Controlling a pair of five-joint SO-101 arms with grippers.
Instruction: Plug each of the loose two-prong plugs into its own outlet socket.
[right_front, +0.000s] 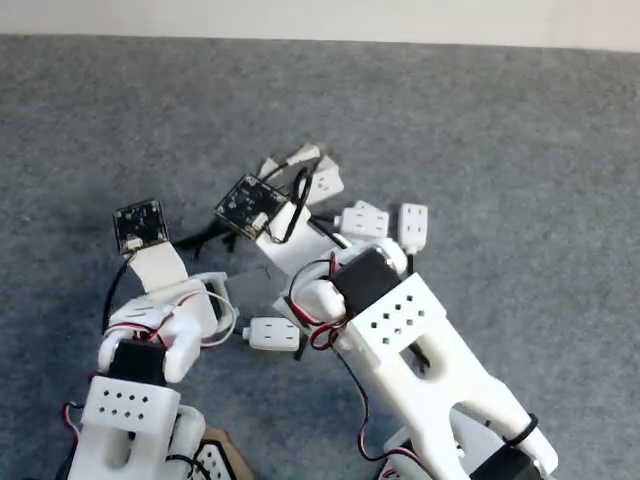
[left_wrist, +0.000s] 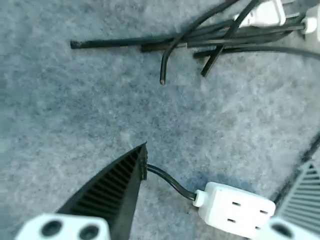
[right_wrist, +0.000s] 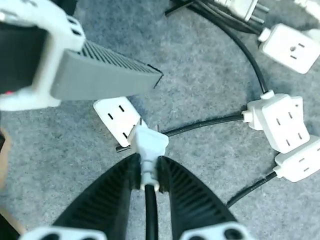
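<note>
Right wrist view: the right fingers (right_wrist: 112, 200) are seen closed on a white two-prong plug (right_wrist: 150, 142). It is gripped by its body, and its black cord (right_wrist: 150, 210) runs back between them. The prongs are pointed at the edge of a white socket (right_wrist: 117, 117) that lies flat on the grey worktop (right_wrist: 210, 90). One prong is seen over the socket's corner, but whether it touches cannot be told. Two pairs of slots are shown on the socket's face. One of the left fingers (right_wrist: 105, 75) is held just above that socket.

From the left wrist view, the left fingers are found open with nothing gripped. The same socket lies on the worktop between them, nearer to one finger. Its short lead (left_wrist: 170, 182) curves across to the tip of the other finger. Farther off, loose black cables (left_wrist: 200, 42) are crossed over one another, and a second white plug (left_wrist: 265, 12) is seen at their far end.

From the high view, the socket is placed in the lower middle of the frame. It sits between the left arm (right_front: 140, 370) at the lower left and the right arm (right_front: 420, 340), which runs off to the lower right. Further sockets (right_front: 365, 220) are grouped just right of centre, close together. Two small circuit boards (right_front: 140, 225) are seen left of centre. Any print on them is too small to be read.
</note>
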